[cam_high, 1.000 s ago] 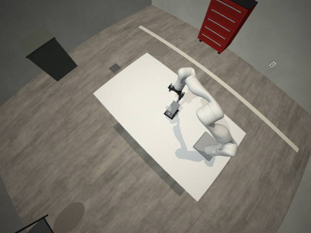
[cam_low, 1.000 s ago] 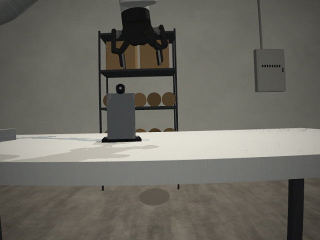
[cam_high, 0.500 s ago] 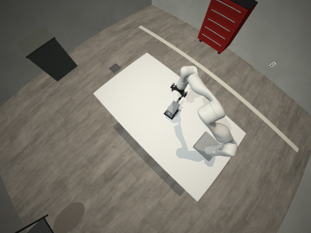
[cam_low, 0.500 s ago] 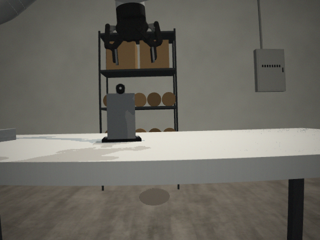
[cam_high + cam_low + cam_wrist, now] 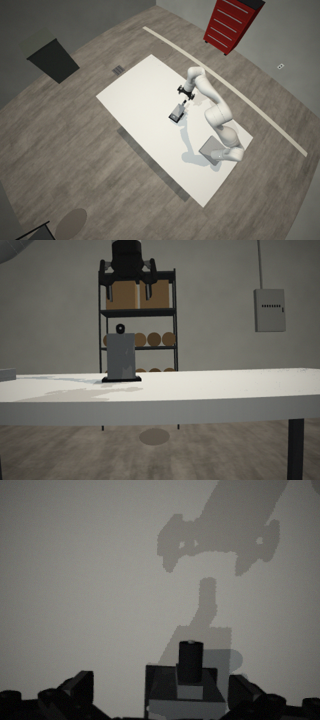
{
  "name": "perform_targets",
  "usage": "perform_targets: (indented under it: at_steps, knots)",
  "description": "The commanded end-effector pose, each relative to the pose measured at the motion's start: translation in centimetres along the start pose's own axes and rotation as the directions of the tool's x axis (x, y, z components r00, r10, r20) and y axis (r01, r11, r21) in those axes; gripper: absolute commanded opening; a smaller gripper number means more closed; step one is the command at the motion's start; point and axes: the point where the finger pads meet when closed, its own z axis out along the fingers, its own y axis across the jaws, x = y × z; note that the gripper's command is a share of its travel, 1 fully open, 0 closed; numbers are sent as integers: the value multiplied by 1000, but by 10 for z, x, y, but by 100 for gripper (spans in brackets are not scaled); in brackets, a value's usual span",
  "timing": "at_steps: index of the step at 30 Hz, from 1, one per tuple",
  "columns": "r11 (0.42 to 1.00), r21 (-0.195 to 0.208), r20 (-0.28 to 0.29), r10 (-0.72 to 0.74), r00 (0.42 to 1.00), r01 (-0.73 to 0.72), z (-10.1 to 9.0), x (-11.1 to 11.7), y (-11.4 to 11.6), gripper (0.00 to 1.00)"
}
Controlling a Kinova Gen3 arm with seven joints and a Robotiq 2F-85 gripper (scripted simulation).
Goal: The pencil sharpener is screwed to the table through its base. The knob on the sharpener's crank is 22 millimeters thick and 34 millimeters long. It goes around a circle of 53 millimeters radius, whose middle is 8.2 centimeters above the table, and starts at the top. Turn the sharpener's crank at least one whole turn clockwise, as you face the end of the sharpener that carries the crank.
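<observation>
Now you see the grey box-shaped sharpener (image 5: pixel 120 356) upright, its black cylindrical knob (image 5: pixel 120 328) topmost; your tool (image 5: pixel 128 295) hangs released above.

White arm bent over and reaching down, claw (image 5: pixel 128 294) pointing downward, fingers fully spread, nothing between them.

A white table (image 5: pixel 134 98) stands on a grey wood-grain floor (image 5: pixel 77 155) crossed by a pale beige stripe (image 5: pixel 232 87). The arm (image 5: pixel 217 111) is white, with a black gripper (image 5: pixel 128 295). The sharpener (image 5: pixel 120 356) has a grey body, a black base and a black knob (image 5: pixel 120 328). A red cabinet (image 5: pixel 230 23) has silver handles. A dark shelf (image 5: pixel 99 317) holds tan boxes (image 5: pixel 157 295) and brown discs (image 5: pixel 154 339). A light grey box (image 5: pixel 269 310) hangs on the grey wall.
</observation>
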Motion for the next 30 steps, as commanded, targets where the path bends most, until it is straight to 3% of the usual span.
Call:
perform_targets:
  at_steps: [1,30]
  knots:
    - [1000,1,0,4,1000,-4,-2,3,1,100]
    - [999,-36,6,11,1000,-11,-10,15,21,100]
